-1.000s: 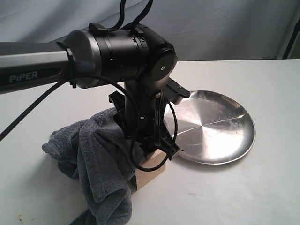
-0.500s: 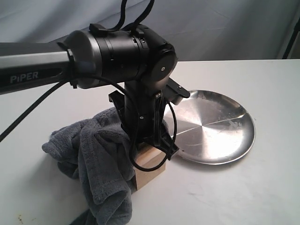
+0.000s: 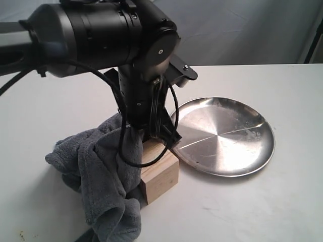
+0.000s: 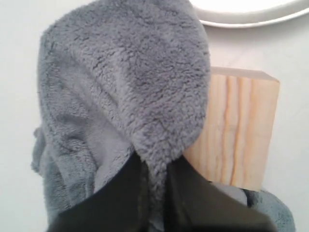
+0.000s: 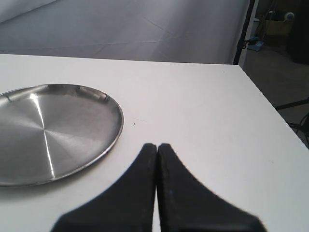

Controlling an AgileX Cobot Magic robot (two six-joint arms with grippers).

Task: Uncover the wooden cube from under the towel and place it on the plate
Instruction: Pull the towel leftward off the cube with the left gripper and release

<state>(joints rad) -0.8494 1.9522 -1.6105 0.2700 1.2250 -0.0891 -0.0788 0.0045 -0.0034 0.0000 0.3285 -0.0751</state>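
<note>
Thick grey-blue terry towel (image 3: 101,171) is heaped at 9 o'clock of the pale wooden cube (image 3: 160,174). The round shiny steel plate (image 3: 227,138), empty, sits just beside the cube at 2 o'clock. The cube stands half-bared under a towel fold. Left gripper (image 4: 155,164) pinches that fold; right gripper (image 5: 157,145) is closed, empty. Risk: clinging pile drags or tips the cube.

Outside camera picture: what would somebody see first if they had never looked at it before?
The big black robot arm fills the upper left, and its left pincer is shut on a fold of the fluffy grey towel. Just under it the pale wooden cube peeks out, with cloth bunched against its left side. To the right lies the shiny plate, with nothing on it.
</note>
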